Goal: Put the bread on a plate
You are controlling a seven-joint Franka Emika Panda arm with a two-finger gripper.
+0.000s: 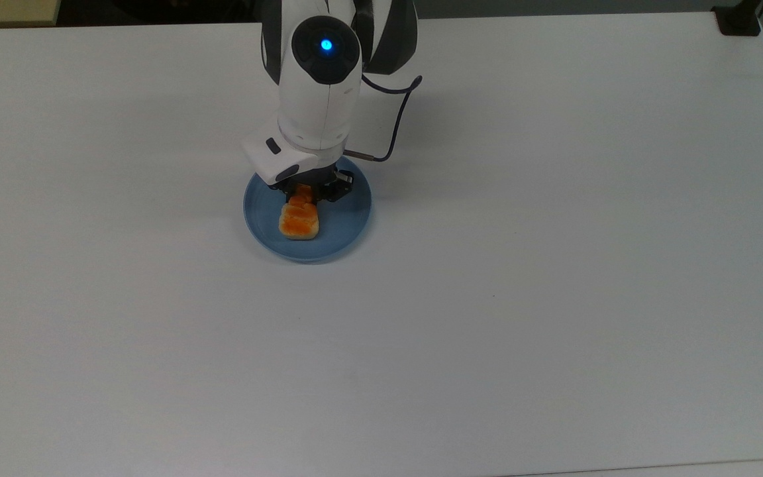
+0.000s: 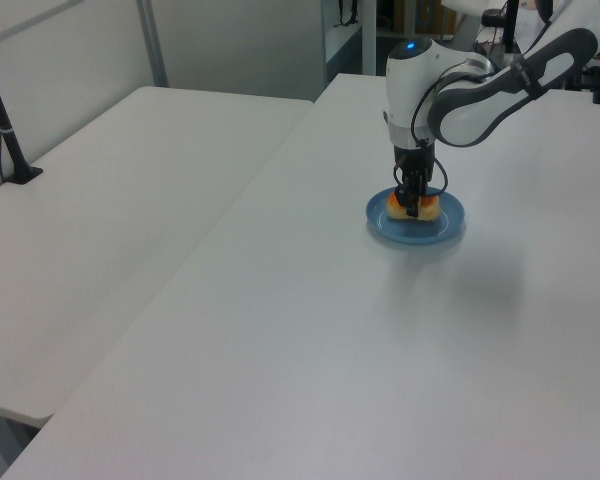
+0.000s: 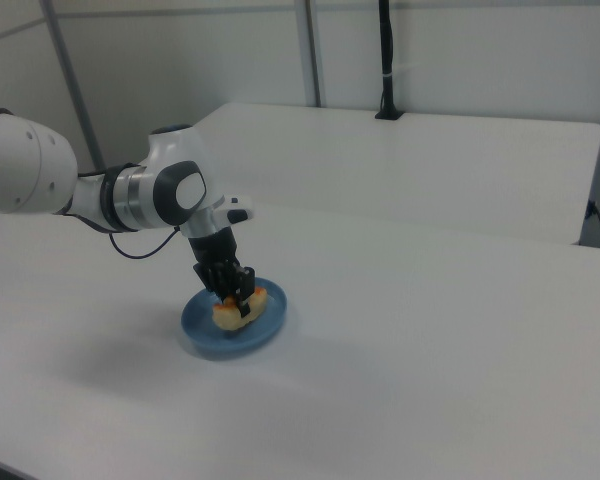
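The light blue plate (image 1: 350,222) lies on the white table (image 1: 520,298), a little toward the top view's left. The bread (image 1: 299,220), orange-brown on top with pale sides, sits low inside the plate, touching it or just above it. My gripper (image 1: 306,193) points straight down with its fingers opening around the bread's far end. In the left view the gripper (image 2: 412,204) has its fingers around the bread (image 2: 429,208) over the plate (image 2: 446,231). The right view shows the bread (image 3: 226,315) between the gripper's fingers within the plate (image 3: 198,326).
A dark cable (image 1: 396,122) loops from the wrist behind the plate. A black clamp (image 1: 739,20) sits at the far right table corner in the top view. A second white table (image 2: 110,200) with a black post (image 2: 4,120) adjoins in the left view.
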